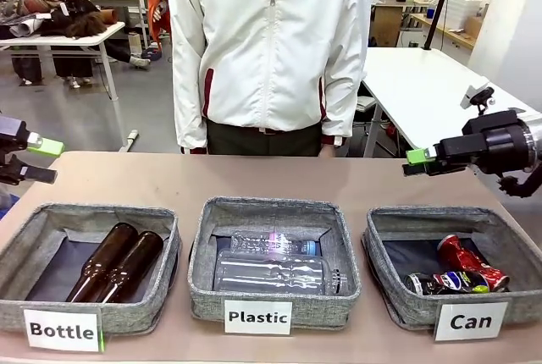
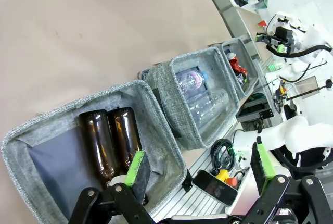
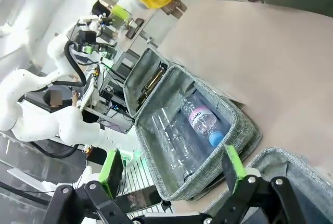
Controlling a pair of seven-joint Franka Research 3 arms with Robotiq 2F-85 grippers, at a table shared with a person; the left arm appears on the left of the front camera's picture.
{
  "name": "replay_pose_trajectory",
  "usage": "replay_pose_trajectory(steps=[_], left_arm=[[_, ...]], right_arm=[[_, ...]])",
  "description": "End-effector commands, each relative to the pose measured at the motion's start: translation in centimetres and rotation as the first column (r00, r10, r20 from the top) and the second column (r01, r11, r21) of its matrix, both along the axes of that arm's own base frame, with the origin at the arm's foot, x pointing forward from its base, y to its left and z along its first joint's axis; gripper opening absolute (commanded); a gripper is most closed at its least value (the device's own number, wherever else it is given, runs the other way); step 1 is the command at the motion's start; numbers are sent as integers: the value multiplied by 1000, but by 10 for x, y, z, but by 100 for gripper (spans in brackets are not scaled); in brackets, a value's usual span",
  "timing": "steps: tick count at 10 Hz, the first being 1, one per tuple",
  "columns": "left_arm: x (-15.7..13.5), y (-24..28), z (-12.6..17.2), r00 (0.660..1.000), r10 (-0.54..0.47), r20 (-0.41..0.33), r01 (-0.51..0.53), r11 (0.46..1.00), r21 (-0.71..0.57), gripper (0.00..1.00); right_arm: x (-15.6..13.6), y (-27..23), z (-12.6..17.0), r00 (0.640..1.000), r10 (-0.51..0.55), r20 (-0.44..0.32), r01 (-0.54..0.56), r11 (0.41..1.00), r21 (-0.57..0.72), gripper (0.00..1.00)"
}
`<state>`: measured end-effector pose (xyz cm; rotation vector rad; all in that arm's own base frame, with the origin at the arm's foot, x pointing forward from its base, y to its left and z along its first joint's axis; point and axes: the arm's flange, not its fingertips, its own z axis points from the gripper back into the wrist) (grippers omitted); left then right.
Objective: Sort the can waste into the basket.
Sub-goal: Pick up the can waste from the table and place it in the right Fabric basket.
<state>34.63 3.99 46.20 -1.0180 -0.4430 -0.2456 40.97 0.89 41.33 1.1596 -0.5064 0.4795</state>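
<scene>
Grey-fabric trays: three stand in a row on the tan table (image 1: 169,179), labelled Bottle, Plastic and Can from left to right, with a person in a white jacket (image 1: 269,42) at the far side.
Left tool: the left tool (image 1: 38,160) hovers at the table's left edge above the Bottle tray (image 1: 25,241), jaws spread wide and nothing between them.
Bottle tray contents: two brown glass bottles (image 1: 118,261) lie side by side.
Plastic tray: clear plastic bottles (image 1: 275,271) lie in the Plastic tray (image 1: 203,245).
Basket: the basket (image 1: 398,309) marked Can sits rightmost, beneath the right tool.
Black can: the black can (image 1: 442,283) lies on its side near the basket's front wall, long axis running left to right, its end facing left.
Red can: the red can (image 1: 471,262) lies just behind it, crushed, slanting from upper left to lower right.
Handling: both are likely light, thin-walled and easily dented; the smooth black one may slip, so a hold across its mid-body seems best; the crumpled red one offers ridges to pinch.
Right tool: the right tool (image 1: 419,162) hangs above the basket's far rim, jaws wide apart, holding nothing.
</scene>
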Motion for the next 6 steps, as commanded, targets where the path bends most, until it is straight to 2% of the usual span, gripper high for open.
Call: replay_pose_trajectory(steps=[1, 6], left_arm=[[-3, 0, 2, 1000, -5, -14, 6, 1000, 2, 100], [-3, 0, 2, 1000, -5, -14, 6, 1000, 2, 100]], right_arm=[[-6, -1, 1, 1000, 9, 10, -9, 1000, 10, 100], [-6, -1, 1, 1000, 9, 10, -9, 1000, 10, 100]])
